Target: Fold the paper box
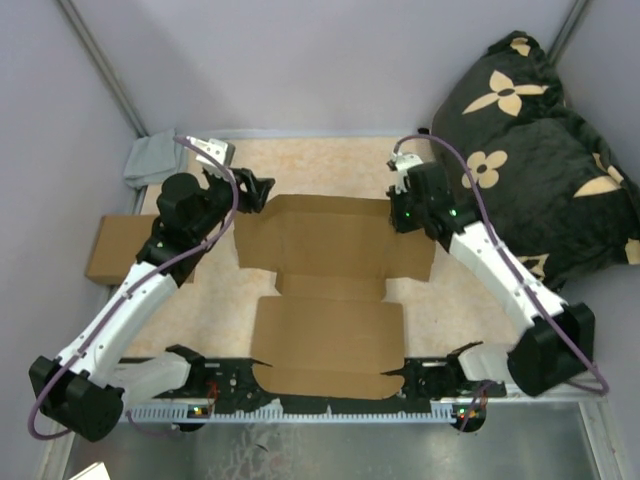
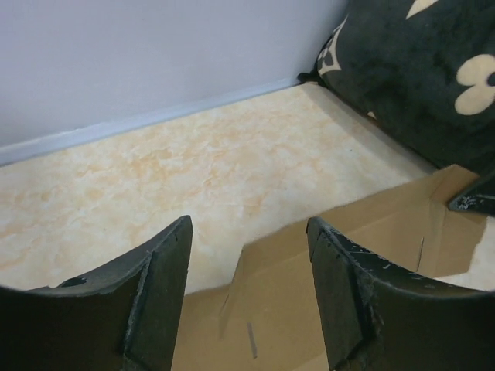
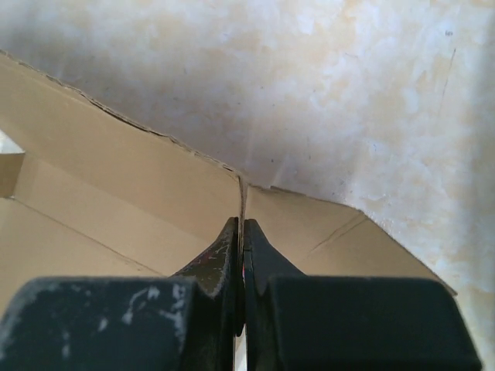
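Top external view: the box (image 1: 330,300) is being shown lying unfolded on the table (image 1: 470,300) between the two arms, its near panel reaching the arm bases and its far panel, with side flaps, raised off the table toward the wall. The left gripper (image 1: 255,190) is being held over the far left corner with its fingers spread and nothing between them. The right gripper (image 1: 400,212) is being held at the far right corner. In its wrist view the fingers are being pressed together right at a crease where a flap meets the panel, and whether card is being nipped between them cannot be told. The box is being judged light and thin, stiff across its panels yet ready to hinge along its scored lines, and likely to slide on the smooth top. A hold is best being taken at a flap's free edge, close to its crease, while the main panel is being pinned by the other arm.
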You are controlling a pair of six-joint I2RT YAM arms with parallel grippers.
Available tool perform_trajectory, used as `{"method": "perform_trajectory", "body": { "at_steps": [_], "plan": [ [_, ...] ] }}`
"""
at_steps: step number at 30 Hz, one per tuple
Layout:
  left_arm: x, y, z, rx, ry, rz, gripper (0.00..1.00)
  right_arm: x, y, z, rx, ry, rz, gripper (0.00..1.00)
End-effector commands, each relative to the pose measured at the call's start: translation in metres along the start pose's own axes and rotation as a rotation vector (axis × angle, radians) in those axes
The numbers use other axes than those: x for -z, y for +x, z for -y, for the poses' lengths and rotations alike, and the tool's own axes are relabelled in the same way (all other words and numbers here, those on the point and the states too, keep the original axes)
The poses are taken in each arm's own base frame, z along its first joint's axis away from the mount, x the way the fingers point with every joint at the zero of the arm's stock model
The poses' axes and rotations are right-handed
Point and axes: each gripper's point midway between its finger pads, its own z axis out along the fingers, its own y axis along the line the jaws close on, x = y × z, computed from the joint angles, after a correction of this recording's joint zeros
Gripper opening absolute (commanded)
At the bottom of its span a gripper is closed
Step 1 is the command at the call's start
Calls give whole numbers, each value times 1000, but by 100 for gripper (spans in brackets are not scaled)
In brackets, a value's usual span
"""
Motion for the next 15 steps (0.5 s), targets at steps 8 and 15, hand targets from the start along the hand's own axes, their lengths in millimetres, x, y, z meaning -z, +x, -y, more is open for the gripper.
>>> {"method": "perform_trajectory", "body": {
  "at_steps": [8, 15],
  "plan": [
    [14, -20, 66, -48, 344, -72, 73, 67, -55, -43, 146, -213, 602, 0],
    [-6, 10, 81, -97, 342, -179, 75, 60, -53, -53, 187, -234, 647, 0]
  ]
}}
